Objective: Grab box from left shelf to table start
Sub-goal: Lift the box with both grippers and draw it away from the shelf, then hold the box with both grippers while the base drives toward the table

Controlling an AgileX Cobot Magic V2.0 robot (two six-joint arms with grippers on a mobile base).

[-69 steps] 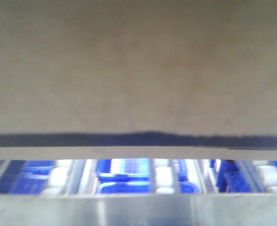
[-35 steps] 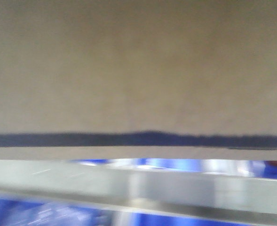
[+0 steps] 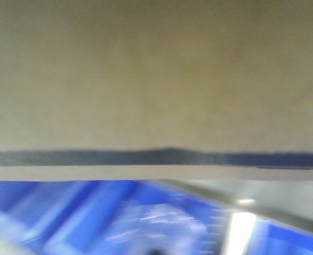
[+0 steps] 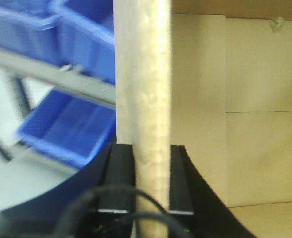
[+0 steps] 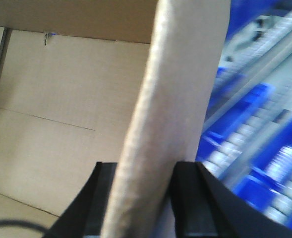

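Box [image 3: 156, 74] clamped in both jaws, metal rail [image 3: 284, 204] shifted right, blue bins [image 3: 92, 218] below

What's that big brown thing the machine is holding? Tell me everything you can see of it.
The box is plain brown cardboard, open, its bare inside showing crease lines. In the blurred front view it fills most of the picture, a dark band running near its lower edge. The left tool pinches one wall's edge, the right tool another wall's. Blue bins show behind it; what lies beneath it is hidden.
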